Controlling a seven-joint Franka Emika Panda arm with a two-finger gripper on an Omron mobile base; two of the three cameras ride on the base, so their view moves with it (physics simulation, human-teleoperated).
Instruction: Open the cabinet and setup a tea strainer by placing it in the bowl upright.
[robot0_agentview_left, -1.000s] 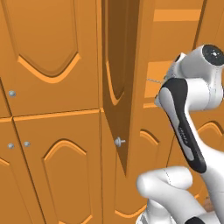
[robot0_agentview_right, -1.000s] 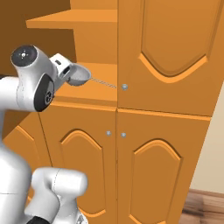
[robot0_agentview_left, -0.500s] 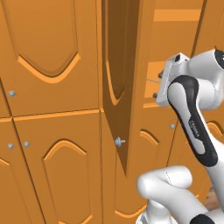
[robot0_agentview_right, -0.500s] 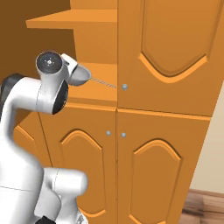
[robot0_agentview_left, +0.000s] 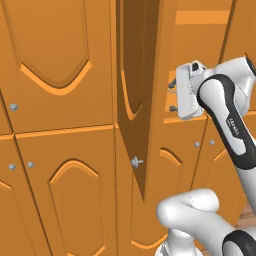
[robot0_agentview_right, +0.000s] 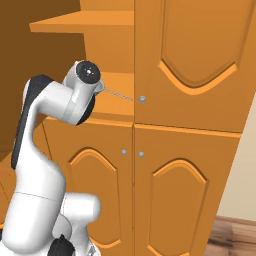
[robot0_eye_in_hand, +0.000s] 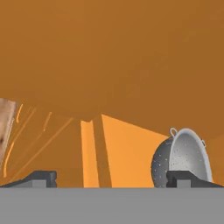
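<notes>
You had the cabinet (robot0_agentview_left: 137, 95) open already: its tall door stood swung out edge-on toward the base, the small round knob (robot0_agentview_left: 135, 162) low on its inner edge, and the shelves behind it were exposed. In the right base view the upper shelf (robot0_agentview_right: 85, 22) showed bare orange board and the one below it a thin wire handle, with the arm's wrist blocking most of the lower one.

The gripper (robot0_agentview_left: 173, 96) hung at the cabinet mouth, level with that lower shelf, its jaws spread wide and holding nothing. Through the hand camera the tea strainer (robot0_eye_in_hand: 183, 157) stood inside on the shelf, off toward one fingertip (robot0_eye_in_hand: 183, 178) rather than centred between the two.

The step in hand looked like the reach for the strainer. To do it well, you needed to shift the hand sideways until the strainer's thick rim sat between the fingers, keep clear of the door edge, then advance and close on the rim, not the rounded wall. I could not make out the bowl.
</notes>
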